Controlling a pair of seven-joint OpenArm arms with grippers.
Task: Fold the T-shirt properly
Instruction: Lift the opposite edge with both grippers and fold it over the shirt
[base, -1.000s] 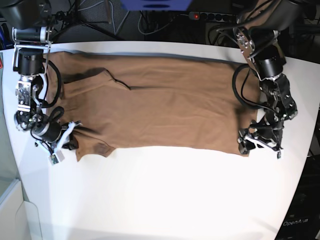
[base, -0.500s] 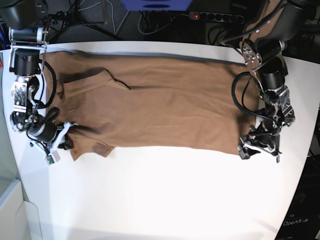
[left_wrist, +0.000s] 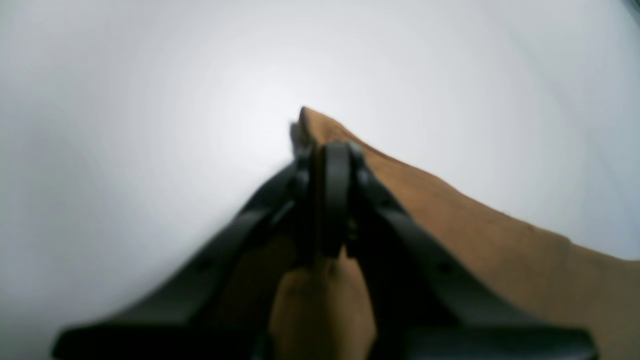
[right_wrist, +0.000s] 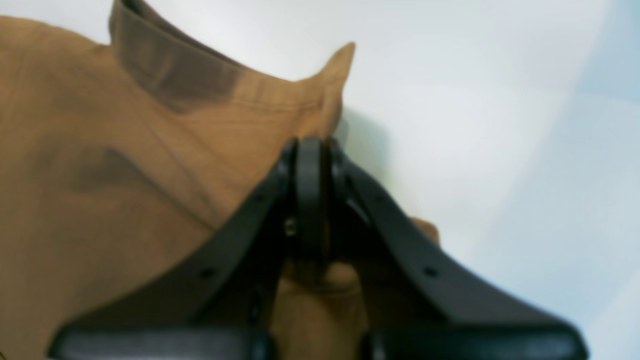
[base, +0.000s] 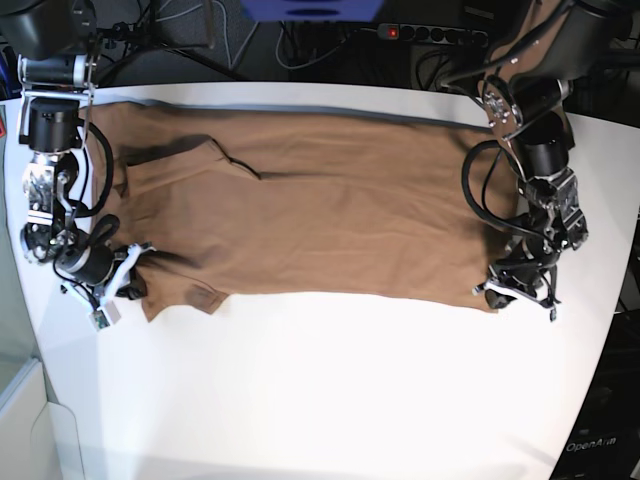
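The tan-brown T-shirt (base: 310, 205) lies spread flat across the white table, neck end at the left and hem at the right. In the base view my left gripper (base: 497, 292) sits at the hem's near right corner. The left wrist view shows this gripper (left_wrist: 330, 150) shut on that corner of the T-shirt (left_wrist: 475, 225), with cloth bunched between the fingers. My right gripper (base: 135, 280) is at the near left sleeve corner. In the right wrist view the gripper (right_wrist: 310, 145) is shut on the edge of the T-shirt (right_wrist: 125, 150), beside a folded-over sleeve hem.
The white table (base: 330, 390) stretches wide in front of the shirt, with its curved edge at the right and left. Behind the table run black cables and a power strip (base: 430, 33). A pale bin (base: 25, 420) stands off the near left corner.
My left gripper has gone from open to shut on the hem's near right corner. The right gripper stayed shut and drew the sleeve corner slightly to the left.
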